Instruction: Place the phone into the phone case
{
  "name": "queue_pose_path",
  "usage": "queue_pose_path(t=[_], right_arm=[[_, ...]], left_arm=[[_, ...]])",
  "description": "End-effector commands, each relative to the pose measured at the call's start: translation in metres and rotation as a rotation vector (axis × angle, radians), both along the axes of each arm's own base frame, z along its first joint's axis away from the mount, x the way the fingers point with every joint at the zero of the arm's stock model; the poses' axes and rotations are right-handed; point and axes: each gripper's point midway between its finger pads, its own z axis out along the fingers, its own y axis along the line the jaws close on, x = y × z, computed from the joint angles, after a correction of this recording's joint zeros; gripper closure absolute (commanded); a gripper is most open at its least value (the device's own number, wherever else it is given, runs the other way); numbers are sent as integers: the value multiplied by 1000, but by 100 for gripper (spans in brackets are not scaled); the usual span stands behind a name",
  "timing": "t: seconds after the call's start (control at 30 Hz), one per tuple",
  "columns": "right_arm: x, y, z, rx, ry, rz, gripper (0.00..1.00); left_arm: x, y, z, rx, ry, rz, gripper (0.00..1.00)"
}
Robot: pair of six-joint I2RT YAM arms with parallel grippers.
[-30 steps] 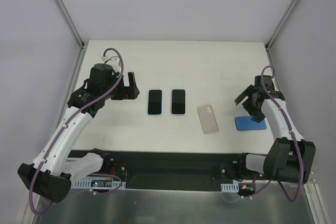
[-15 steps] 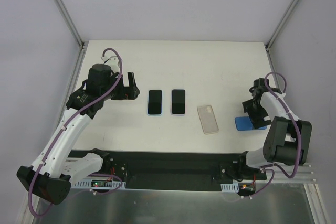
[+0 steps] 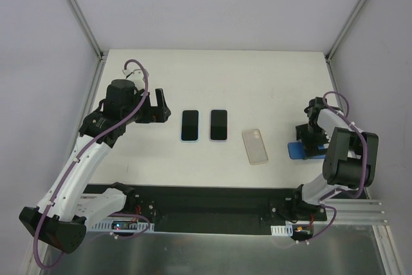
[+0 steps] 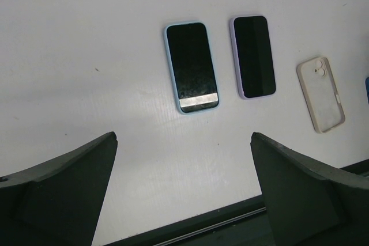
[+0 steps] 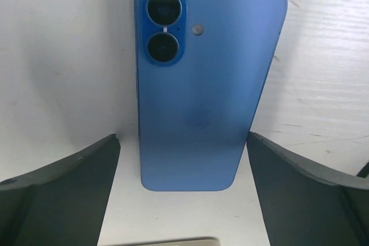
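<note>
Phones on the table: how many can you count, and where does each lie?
3. A blue-edged phone and a lilac-edged phone lie screen-up side by side in the middle; a blue phone lies camera-side up at the right. None appears hidden.

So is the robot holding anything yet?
No, nothing is held. The right gripper hangs open over the blue phone, not touching it, and the left gripper is open too.

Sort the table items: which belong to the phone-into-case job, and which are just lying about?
Job: blue phone, face down; empty beige case.
Lying about: light-blue-edged phone; purple-edged phone, both screen up.
</note>
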Motion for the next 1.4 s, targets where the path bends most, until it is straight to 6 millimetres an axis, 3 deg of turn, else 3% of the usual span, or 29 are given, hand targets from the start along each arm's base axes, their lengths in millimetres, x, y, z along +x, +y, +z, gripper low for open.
queue_pose_path(t=[0.0,0.13,0.27,0.53,0.7,0.9,1.27,1.37], right_arm=[[-8,7,-13,47,41,-51,8],[-6,5,-13,37,38,-47,18],[4,3,-9,33,10,2,42],[37,10,-6,54,-31,322,58],[62,43,-8,211,-145,632,52],[67,64,-7,237,-122,918,50],[66,75,-6,257,-122,1067,49],[65,80,-6,267,-138,1112,49]], left_arm=[[3,2,7,-13,-32,18,1],[3,3,7,-9,-31,23,1],[4,3,5,-7,-27,24,1],[5,2,3,-6,-18,24,1],[5,2,2,-7,-12,24,1],[5,3,1,-5,-14,36,1],[6,0,-3,-10,6,25,1],[4,-19,-8,-76,63,-41,1]])
